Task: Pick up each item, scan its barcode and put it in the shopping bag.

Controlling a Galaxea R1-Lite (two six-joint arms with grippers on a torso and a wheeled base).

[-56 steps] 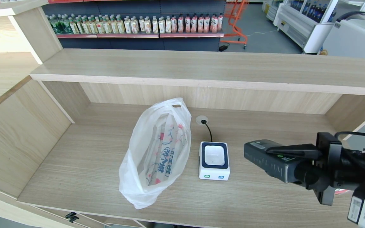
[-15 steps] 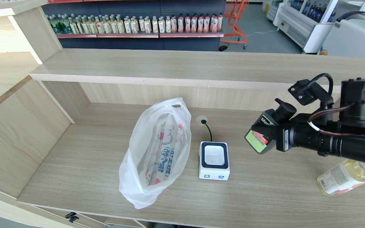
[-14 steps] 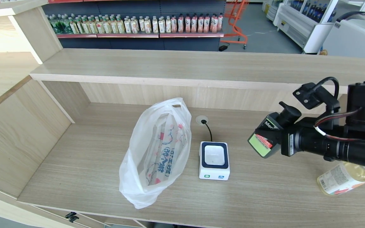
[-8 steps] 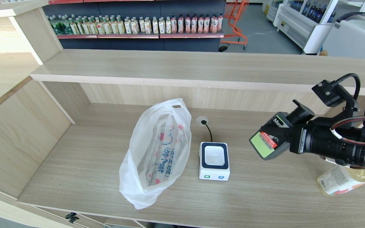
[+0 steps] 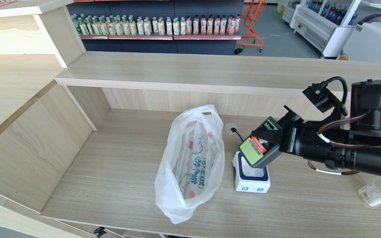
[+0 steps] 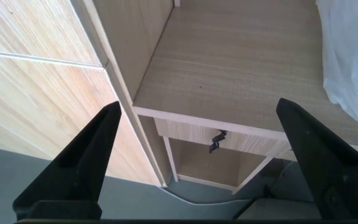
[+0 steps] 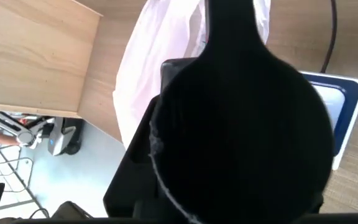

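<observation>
My right gripper [image 5: 278,137] is shut on a dark box [image 5: 259,149] with a green and red label on its end. It holds the box just above the white scanner [image 5: 250,178], label end tilted down toward the scanner's window. The right wrist view shows the scanner [image 7: 348,115] and the bag [image 7: 160,56] beneath the dark box. The white shopping bag [image 5: 190,162] lies open to the scanner's left with nothing seen inside. My left gripper [image 6: 197,168] hangs open with nothing in it off the counter's front edge, the bag [image 6: 353,56] beyond it.
A bottle of yellow liquid [image 5: 380,193] lies on the counter at the far right. The scanner's cable [image 5: 238,135] runs to a hole in the counter behind it. A raised shelf [image 5: 210,71] spans the back and a wooden side wall [image 5: 35,145] closes the left.
The head camera has shifted, so the whole scene sits further right. My right gripper turned the box label-end down and carried it left, from beside the scanner to above it.
</observation>
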